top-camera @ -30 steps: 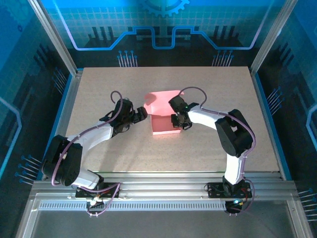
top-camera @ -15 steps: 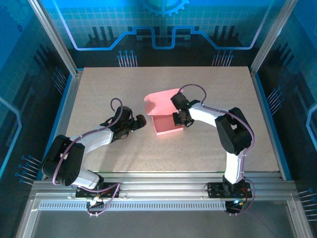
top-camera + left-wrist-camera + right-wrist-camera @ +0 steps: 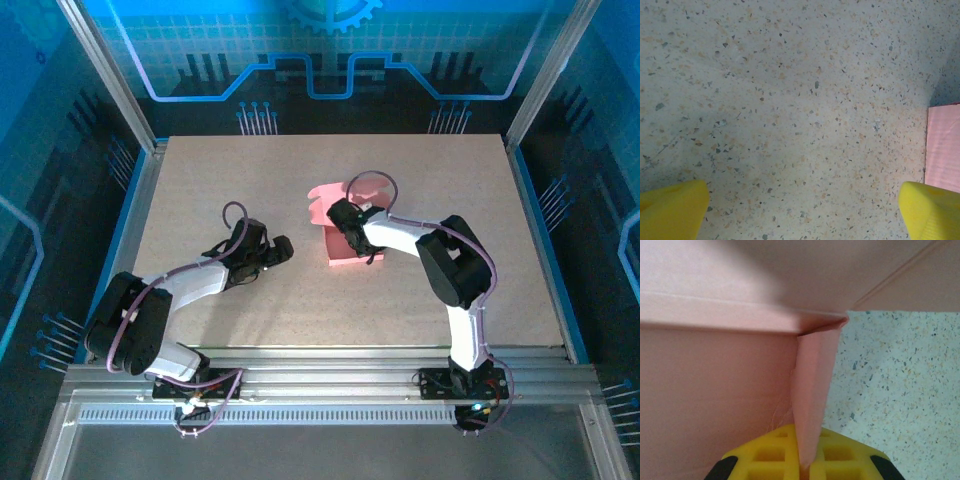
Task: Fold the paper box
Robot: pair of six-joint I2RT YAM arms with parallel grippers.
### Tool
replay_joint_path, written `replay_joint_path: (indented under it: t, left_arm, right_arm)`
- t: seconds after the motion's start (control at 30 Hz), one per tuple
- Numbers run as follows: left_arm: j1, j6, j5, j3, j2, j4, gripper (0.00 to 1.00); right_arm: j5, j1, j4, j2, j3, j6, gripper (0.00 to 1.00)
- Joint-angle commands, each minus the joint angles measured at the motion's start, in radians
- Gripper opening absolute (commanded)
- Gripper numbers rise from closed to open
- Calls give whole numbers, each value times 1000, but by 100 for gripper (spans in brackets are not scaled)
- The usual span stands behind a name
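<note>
Right gripper (image 3: 807,460) clamps a thin wall of the paper box (image 3: 715,405), left gripper (image 3: 802,210) sits released to its left, so unsupported tugging may tear or crumple it.

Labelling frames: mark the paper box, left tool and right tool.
paper box (image 3: 322,203), top external view, raised flap.
left tool (image 3: 278,250), top external view, between open fingertips.
right tool (image 3: 805,462), right wrist view, between fingertips.

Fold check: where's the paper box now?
Top view: the paper box sits on the table, right of centre, one wall pinched by the right gripper.
</note>
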Motion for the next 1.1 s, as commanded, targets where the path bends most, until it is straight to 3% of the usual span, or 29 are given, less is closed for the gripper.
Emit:
replay_joint_path:
  t: [0.0, 0.1, 0.2, 0.5, 0.73, 0.93, 1.07]
  left_arm:
    - [8, 5, 0, -4, -13, 11, 98]
    - [8, 10, 3, -6, -19, 18, 98]
    - [7, 14, 8, 1, -19, 11, 98]
    - [-2, 19, 16, 16, -7, 7, 98]
    - [-18, 35, 9, 27, 12, 11, 98]
    - [-24, 44, 12, 40, 20, 12, 98]
    - [-24, 79, 10, 47, -5, 22, 98]
  right_arm:
    - [-10, -13, -23, -28, -36, -1, 1]
    - [-86, -29, 27, -85, -60, -28, 11]
    - [-150, -45, 59, -133, -79, -29, 28]
    - [-329, -115, 133, -226, -149, -20, 49]
    - [-389, -135, 169, -274, -176, -45, 50]
    - [-373, -140, 175, -273, -183, -54, 40]
    - [-396, -142, 232, -344, -221, -116, 43]
